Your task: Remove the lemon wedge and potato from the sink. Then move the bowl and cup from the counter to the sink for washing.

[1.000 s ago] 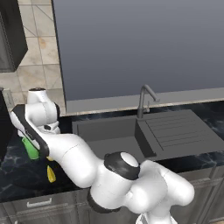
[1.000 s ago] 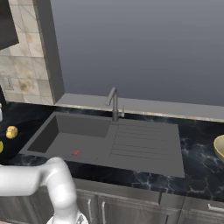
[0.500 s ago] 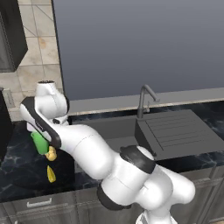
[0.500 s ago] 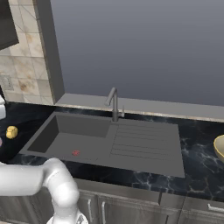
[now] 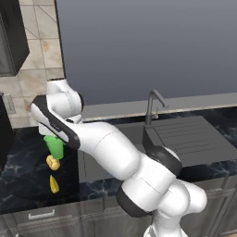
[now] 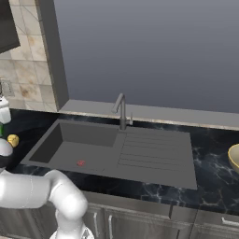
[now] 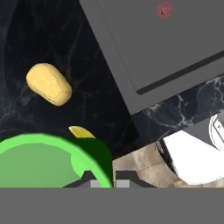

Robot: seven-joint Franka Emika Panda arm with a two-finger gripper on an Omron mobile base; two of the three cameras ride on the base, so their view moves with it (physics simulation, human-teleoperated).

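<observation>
Arm (image 5: pixel 115 152): glossy white rounded shells, thick tubular links, bulbous joints. Dark grey rings at joint seams. Black stripe along white hand housing. Gripper (image 7: pixel 105 181): small dark finger tips. No cables visible; small markings on the black stripe.

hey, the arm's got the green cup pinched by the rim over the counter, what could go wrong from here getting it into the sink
The gripper is shut on just the rim of the cup, so the cup could swing or slip out during the carry.

The potato and lemon wedge lie on the counter right below; a drop could knock them around.

The cup has to clear the near edge of the sink, and might clip it if carried low.
</observation>
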